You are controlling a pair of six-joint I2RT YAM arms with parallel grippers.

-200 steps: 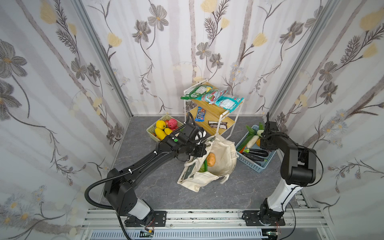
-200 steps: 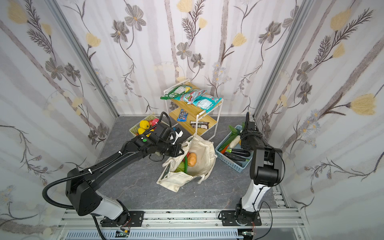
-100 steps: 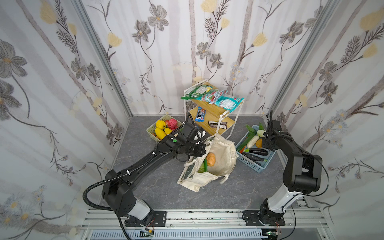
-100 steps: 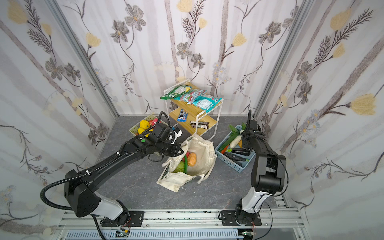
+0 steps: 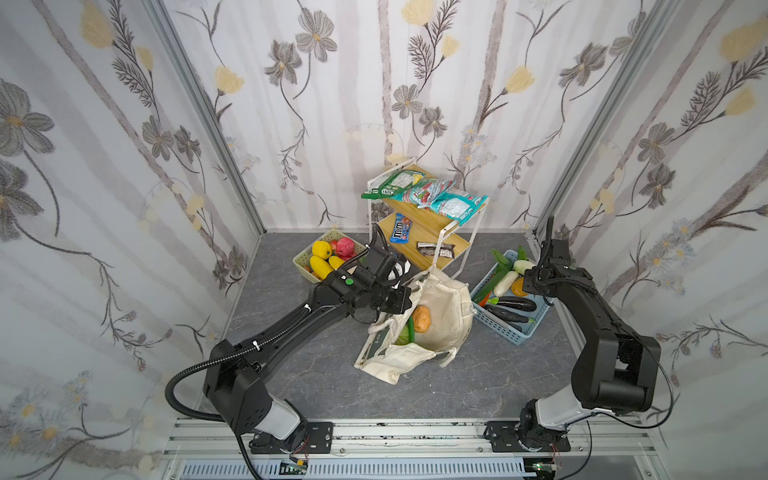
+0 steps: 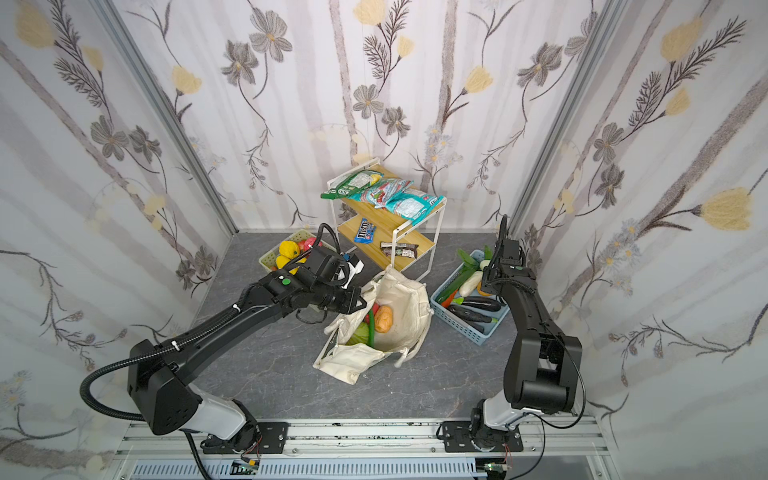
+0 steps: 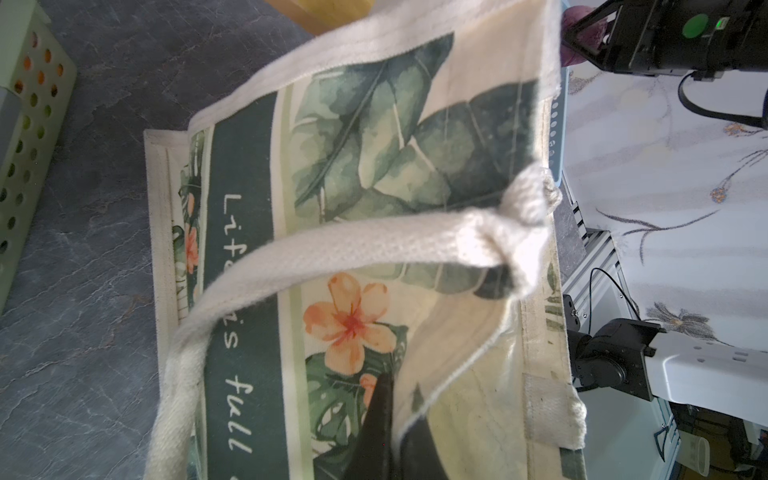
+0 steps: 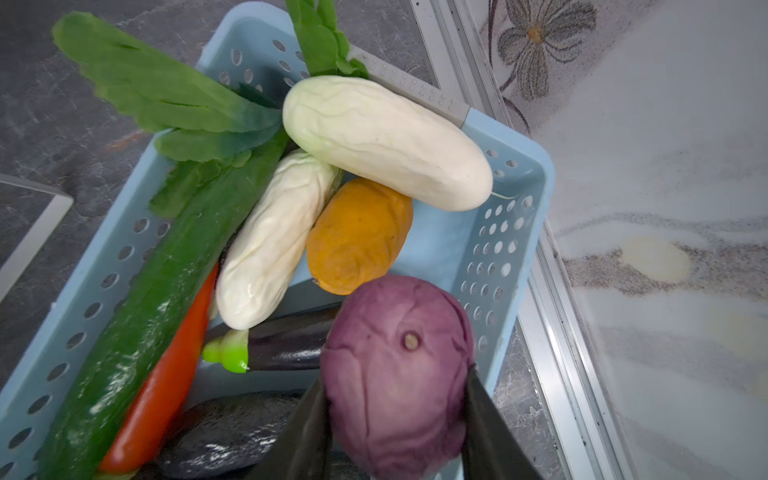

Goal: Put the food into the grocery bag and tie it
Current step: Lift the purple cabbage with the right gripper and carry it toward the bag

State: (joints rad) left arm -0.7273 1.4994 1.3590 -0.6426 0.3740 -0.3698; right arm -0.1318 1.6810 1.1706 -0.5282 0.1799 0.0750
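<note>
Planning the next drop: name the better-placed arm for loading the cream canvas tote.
Right. The right claw grips a round purple plastic cabbage; the left claw holds the cream canvas tote open.

I see my left gripper (image 7: 399, 428) pinching the bag (image 7: 374, 137) by its rim fabric. The rope handle (image 7: 332, 257) loops across the lettered green band (image 7: 241, 166). A green basket (image 7: 29, 137) stands near on the bench (image 7: 104, 249). The right gripper (image 7: 579, 39) grips a purple vegetable (image 7: 568, 54).

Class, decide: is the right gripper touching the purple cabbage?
Touching. The right wrist view shows the right gripper with its two fingers pressed against opposite sides of the purple cabbage.
</note>
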